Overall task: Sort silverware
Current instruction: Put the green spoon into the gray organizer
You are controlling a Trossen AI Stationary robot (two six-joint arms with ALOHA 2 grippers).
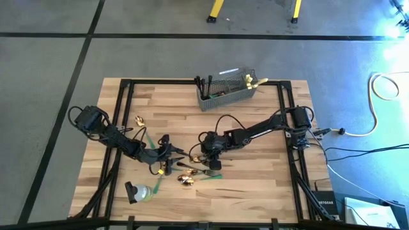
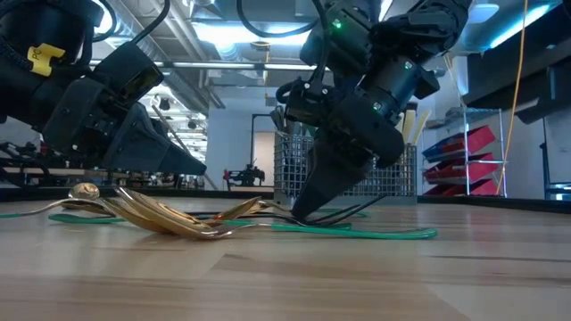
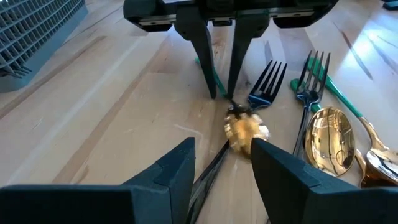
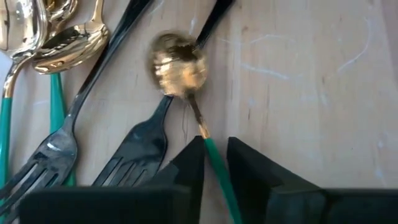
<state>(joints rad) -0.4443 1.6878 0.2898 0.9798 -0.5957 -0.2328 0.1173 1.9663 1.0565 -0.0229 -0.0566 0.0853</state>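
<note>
A small gold spoon with a green handle point(image 4: 177, 65) lies on the wooden table among dark forks point(image 4: 134, 146) and other gold spoons point(image 3: 329, 137). My right gripper point(image 4: 214, 146) comes down on the small spoon's handle and is nearly shut around it; the left wrist view also shows this gripper point(image 3: 222, 94). My left gripper point(image 3: 221, 146) is open and faces it from the table's left. Its fingers stand on either side of a dark fork handle point(image 3: 208, 177) without plainly touching it. In the high view the pile point(image 1: 188, 174) lies between both grippers. My right gripper has the small spoon's green handle point(image 4: 210, 152) between its two fingers, just behind the gold neck. The fingers point(image 3: 205, 62) point down from above and lie across the handle. The spoon's bowl point(image 3: 245, 130) is on the table.
The grey wire basket point(image 1: 227, 89) stands at the far edge with some cutlery upright in it. One gold spoon point(image 1: 139, 120) lies apart at the left. A pale bottle-like object point(image 1: 139, 191) lies near the front left. Green strips point(image 2: 357, 232) run under the pile.
</note>
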